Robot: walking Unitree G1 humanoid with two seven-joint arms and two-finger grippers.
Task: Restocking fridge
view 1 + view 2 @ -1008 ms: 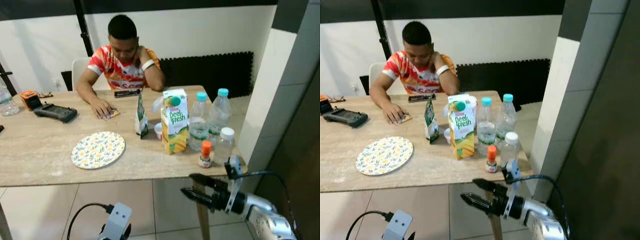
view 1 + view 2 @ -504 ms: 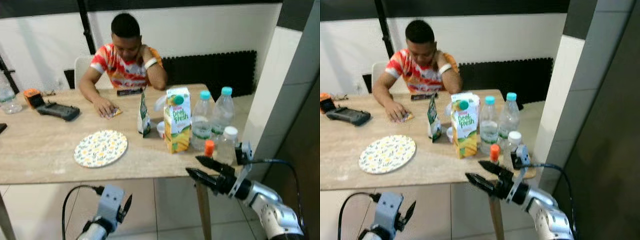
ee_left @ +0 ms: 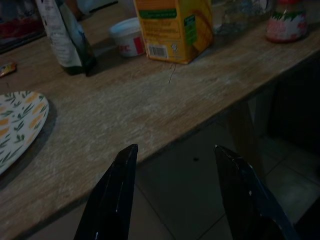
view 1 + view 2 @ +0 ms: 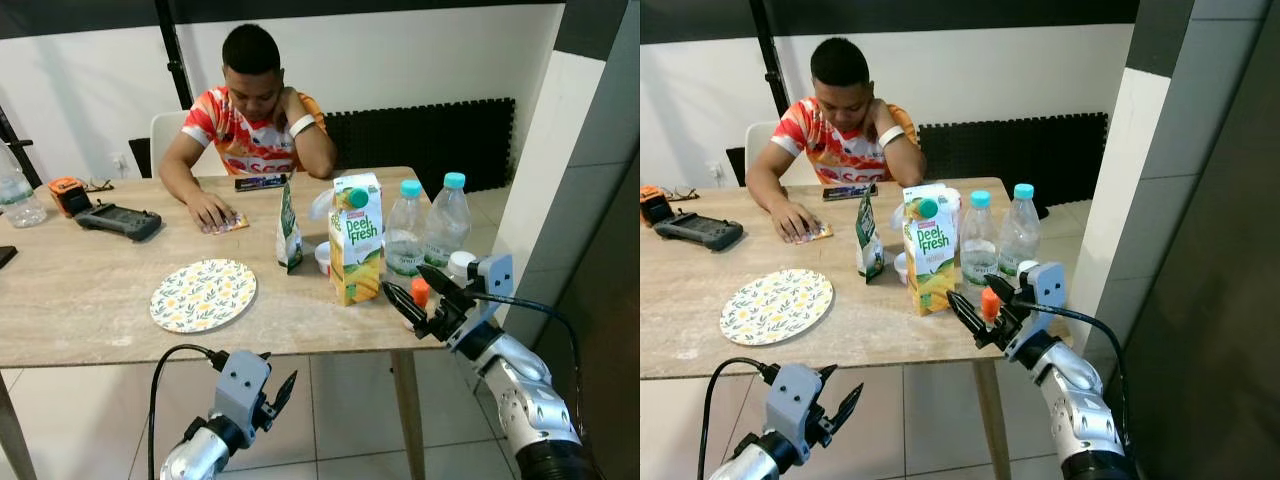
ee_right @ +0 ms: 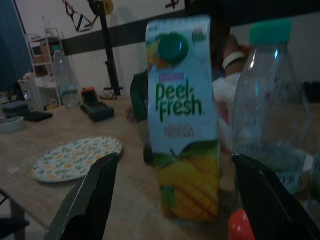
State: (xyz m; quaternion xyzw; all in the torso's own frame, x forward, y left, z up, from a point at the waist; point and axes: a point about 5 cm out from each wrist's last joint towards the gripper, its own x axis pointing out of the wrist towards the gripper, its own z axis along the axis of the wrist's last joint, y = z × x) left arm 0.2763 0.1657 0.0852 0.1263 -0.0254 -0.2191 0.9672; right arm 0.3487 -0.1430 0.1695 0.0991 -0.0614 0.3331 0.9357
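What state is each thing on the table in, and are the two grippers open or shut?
Juice carton: upright, green cap on.
Two water bottles: upright, teal caps on.
White-capped bottle: upright, capped.
Orange-capped bottle: upright, capped.
Dark pouch: standing.
Plate: flat, nothing on it.
Right gripper: open, at the table edge.
Left gripper: open, below the table edge.

Two arms, both grippers spread.

Right gripper (image 4: 418, 293), right of centre in the left eye view, is raised on a silver forearm that climbs from the lower right corner; its two black fingers (image 5: 85, 204) are parted wide and point toward the upper left. Left gripper (image 4: 278, 383) sits low at bottom centre, its grey wrist block trailing a black cable, fingers (image 3: 111, 197) apart and pointing to the upper right.
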